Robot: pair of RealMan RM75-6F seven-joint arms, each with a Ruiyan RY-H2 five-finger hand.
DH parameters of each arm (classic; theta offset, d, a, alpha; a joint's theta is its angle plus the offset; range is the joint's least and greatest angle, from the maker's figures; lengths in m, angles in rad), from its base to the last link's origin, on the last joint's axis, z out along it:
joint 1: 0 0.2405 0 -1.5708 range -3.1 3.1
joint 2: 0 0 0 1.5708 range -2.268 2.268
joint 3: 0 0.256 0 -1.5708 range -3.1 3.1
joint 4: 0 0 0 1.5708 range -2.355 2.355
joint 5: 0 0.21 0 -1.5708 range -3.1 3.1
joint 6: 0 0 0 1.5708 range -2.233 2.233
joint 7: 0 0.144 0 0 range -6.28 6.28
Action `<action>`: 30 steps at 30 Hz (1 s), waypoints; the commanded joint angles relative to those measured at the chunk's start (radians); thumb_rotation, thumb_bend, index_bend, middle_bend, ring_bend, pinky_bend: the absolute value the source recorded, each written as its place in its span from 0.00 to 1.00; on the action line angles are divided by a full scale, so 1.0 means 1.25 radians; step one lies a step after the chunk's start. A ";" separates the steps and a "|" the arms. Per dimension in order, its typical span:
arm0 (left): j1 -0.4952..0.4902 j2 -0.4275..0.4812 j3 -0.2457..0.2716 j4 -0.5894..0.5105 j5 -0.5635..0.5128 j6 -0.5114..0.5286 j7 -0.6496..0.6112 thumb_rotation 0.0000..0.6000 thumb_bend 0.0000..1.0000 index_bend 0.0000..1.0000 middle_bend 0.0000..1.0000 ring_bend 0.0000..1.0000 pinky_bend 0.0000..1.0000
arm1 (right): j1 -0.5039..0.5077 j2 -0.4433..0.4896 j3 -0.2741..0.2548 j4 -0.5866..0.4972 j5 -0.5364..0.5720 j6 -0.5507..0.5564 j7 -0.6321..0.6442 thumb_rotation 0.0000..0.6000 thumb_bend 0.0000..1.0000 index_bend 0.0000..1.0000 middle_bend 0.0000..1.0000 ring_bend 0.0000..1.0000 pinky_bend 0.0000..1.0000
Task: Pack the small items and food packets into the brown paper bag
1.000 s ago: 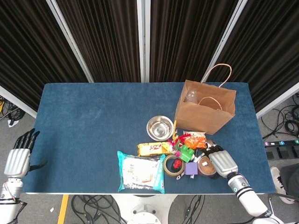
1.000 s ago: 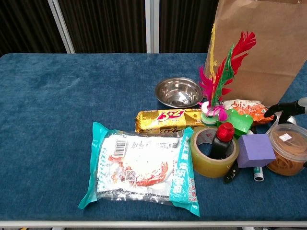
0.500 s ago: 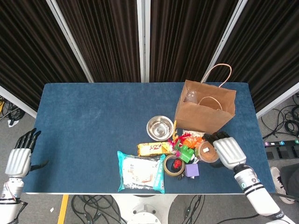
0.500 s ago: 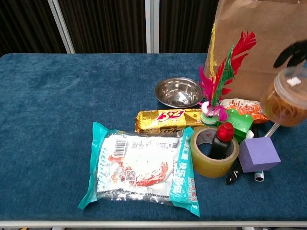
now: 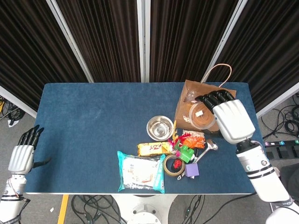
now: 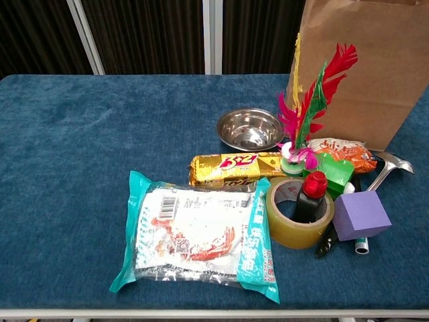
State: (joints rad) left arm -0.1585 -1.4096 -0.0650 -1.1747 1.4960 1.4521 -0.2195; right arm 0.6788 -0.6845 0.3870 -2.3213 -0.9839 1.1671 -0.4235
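The brown paper bag point(image 5: 183, 120) point(image 6: 362, 67) stands open at the table's back right. My right hand point(image 5: 230, 119) hovers over its mouth and grips a clear round tub of rubber bands point(image 5: 201, 116). In front of the bag lie a noodle packet point(image 5: 140, 171) point(image 6: 198, 235), a yellow biscuit packet point(image 5: 154, 148) point(image 6: 231, 168), an orange snack packet point(image 6: 338, 153), a tape roll point(image 6: 295, 218) around a red-capped bottle point(image 6: 312, 193), a purple cube point(image 6: 360, 215) and a feather shuttlecock point(image 6: 308, 100). My left hand point(image 5: 21, 156) hangs open beyond the table's left edge. Neither hand shows in the chest view.
A steel bowl point(image 5: 160, 127) point(image 6: 250, 129) sits left of the bag. A metal spoon point(image 6: 385, 171) and a marker point(image 6: 362, 245) lie beside the cube. The blue cloth point(image 5: 88, 121) covers the table, with the items bunched at its right front.
My right hand has lifted the tub from the table beside the purple cube and carried it up and back over the bag's mouth, out of the chest view. The spoon is uncovered.
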 commanded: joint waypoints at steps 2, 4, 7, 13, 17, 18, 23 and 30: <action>-0.002 0.002 -0.002 -0.002 -0.004 -0.005 0.003 1.00 0.13 0.08 0.06 0.00 0.12 | 0.069 0.003 0.051 0.051 0.083 0.007 -0.026 1.00 0.11 0.26 0.43 0.22 0.22; -0.003 0.003 -0.003 -0.002 -0.009 -0.010 0.001 1.00 0.13 0.08 0.06 0.00 0.12 | 0.092 -0.011 0.059 0.087 0.111 0.012 -0.044 1.00 0.11 0.26 0.43 0.22 0.22; -0.002 0.002 -0.004 0.000 -0.013 -0.010 -0.003 1.00 0.13 0.08 0.06 0.00 0.12 | 0.113 -0.043 0.059 0.145 0.149 0.023 -0.060 1.00 0.11 0.26 0.42 0.22 0.22; 0.001 0.000 -0.001 0.009 -0.013 -0.011 -0.021 1.00 0.13 0.08 0.06 0.00 0.12 | 0.118 -0.110 0.023 0.265 0.152 0.037 -0.074 1.00 0.11 0.26 0.42 0.22 0.22; -0.001 0.000 0.004 0.014 -0.007 -0.013 -0.035 1.00 0.13 0.08 0.06 0.00 0.12 | 0.111 -0.145 -0.010 0.325 0.157 0.007 -0.063 1.00 0.11 0.27 0.42 0.22 0.22; -0.001 0.000 0.006 0.015 -0.005 -0.014 -0.037 1.00 0.13 0.08 0.06 0.00 0.12 | 0.109 -0.156 -0.021 0.344 0.145 0.002 -0.064 1.00 0.11 0.27 0.42 0.22 0.22; 0.000 -0.001 0.011 0.022 -0.002 -0.016 -0.042 1.00 0.13 0.08 0.06 0.00 0.12 | 0.097 -0.208 -0.057 0.404 0.124 -0.021 -0.040 1.00 0.11 0.27 0.41 0.22 0.22; -0.001 0.001 0.009 0.021 -0.005 -0.019 -0.045 1.00 0.13 0.08 0.06 0.00 0.12 | 0.093 -0.242 -0.069 0.441 0.132 -0.060 -0.008 1.00 0.08 0.24 0.39 0.22 0.21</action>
State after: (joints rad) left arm -0.1600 -1.4088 -0.0532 -1.1487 1.4896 1.4278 -0.2763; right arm 0.7961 -0.9833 0.3015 -1.7739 -0.8222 1.1020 -0.4431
